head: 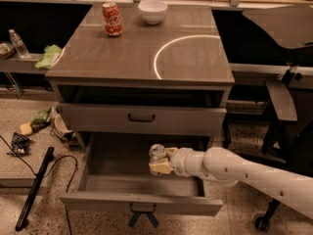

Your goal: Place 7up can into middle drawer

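Note:
The 7up can (157,153), silver and green with a shiny top, is upright in my gripper (160,160), which is shut on it. My white arm (234,173) reaches in from the right. The can hangs inside the open middle drawer (117,163), just above its plain grey floor, right of centre. The drawer's front handle with dark crossed strips (143,213) is at the bottom edge.
A closed drawer front with a black handle (141,117) sits above. On the cabinet top (142,58) stand a red Coca-Cola can (112,18) and a white bowl (152,11). Clutter and a black rod (34,187) lie on the floor at left. A chair (281,102) stands right.

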`<state>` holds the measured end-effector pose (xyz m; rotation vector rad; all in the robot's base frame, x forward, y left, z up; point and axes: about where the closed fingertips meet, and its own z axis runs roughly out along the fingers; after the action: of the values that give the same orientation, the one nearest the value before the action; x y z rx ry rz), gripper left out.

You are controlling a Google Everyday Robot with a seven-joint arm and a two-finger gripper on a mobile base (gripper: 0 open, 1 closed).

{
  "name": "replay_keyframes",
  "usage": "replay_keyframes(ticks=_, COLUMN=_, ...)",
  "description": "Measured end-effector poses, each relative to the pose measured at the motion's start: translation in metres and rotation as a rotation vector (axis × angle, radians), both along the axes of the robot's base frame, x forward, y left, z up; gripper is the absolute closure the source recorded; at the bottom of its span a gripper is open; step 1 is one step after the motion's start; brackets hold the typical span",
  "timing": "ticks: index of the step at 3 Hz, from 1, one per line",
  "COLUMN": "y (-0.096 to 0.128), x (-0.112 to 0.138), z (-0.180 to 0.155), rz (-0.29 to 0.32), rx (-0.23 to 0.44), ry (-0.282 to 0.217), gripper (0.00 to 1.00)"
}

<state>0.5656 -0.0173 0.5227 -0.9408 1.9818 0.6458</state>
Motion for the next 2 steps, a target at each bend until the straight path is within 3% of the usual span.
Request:
replay_keyframes(ticks=1, y=0.017, x=0.007, z=-0.046, rz=0.060, rx=-0.033, ry=-0.021, gripper=0.97)
replay_keyframes(ticks=2, y=0.029, x=0.012, z=-0.069, rz=0.084, rx=-0.062, ry=-0.050, gripper=0.74)
